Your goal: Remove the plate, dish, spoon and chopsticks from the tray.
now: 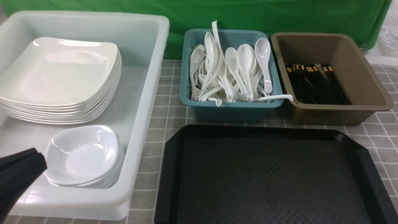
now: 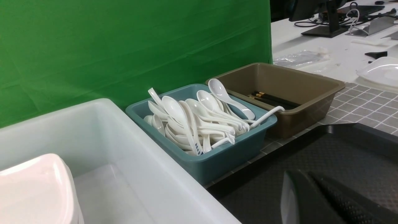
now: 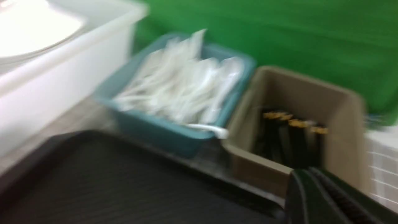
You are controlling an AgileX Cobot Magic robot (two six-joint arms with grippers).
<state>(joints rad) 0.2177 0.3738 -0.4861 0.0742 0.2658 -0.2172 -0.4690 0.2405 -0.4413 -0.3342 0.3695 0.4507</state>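
Little of the robot shows. At the front view's lower left, the left arm (image 1: 17,174) appears as a matte black, smooth-shelled wedge with a rounded end. In the left wrist view, the left gripper (image 2: 314,199) is black, its fingers (image 2: 339,202) flat and covered in a fine diamond-grid texture, with a pale edge along one side. The right gripper (image 3: 323,199) looks alike, black with ribbed finger faces, though blurred.

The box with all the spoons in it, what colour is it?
Teal, a blue-green. The spoon box shows best in the front view.
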